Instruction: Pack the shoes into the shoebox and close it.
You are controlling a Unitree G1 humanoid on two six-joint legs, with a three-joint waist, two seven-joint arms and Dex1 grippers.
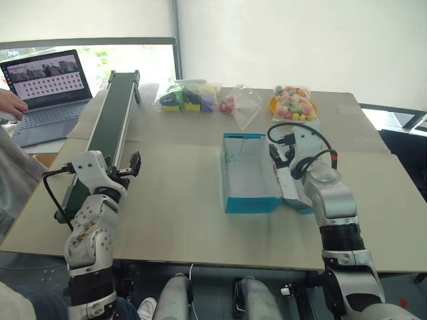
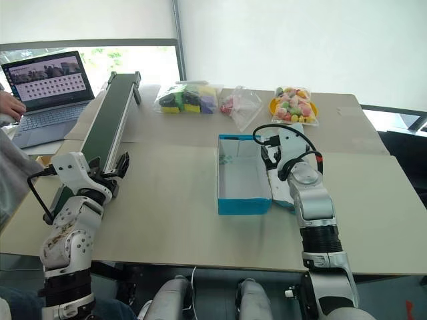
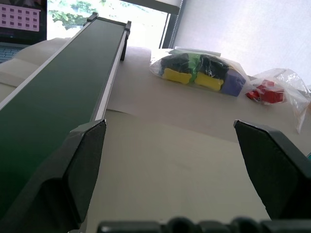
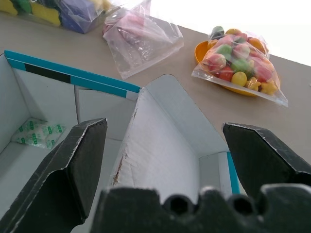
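From the robot's head, the blue shoebox (image 1: pixel 248 175) sits open in the middle of the table (image 1: pixel 180 213), with its flap lid (image 1: pixel 291 193) lying flat on the side nearer the right edge. The right gripper (image 1: pixel 279 152) hangs over that lid, its two fingers spread wide and holding nothing. The left gripper (image 1: pixel 127 167) floats near the left edge, beside a long green conveyor belt (image 1: pixel 110 120), also wide open and empty. Along the far edge lie three clear bags of colourful items (image 1: pixel 190 97), and a laptop (image 1: pixel 47 90) stands off the far left corner. In the left wrist view, the open fingers (image 3: pixel 82 160) point past the belt toward the bags. In the right wrist view, the fingers (image 4: pixel 73 160) stand wide over the box's pale inside, where a small white packet (image 4: pixel 39 132) lies.
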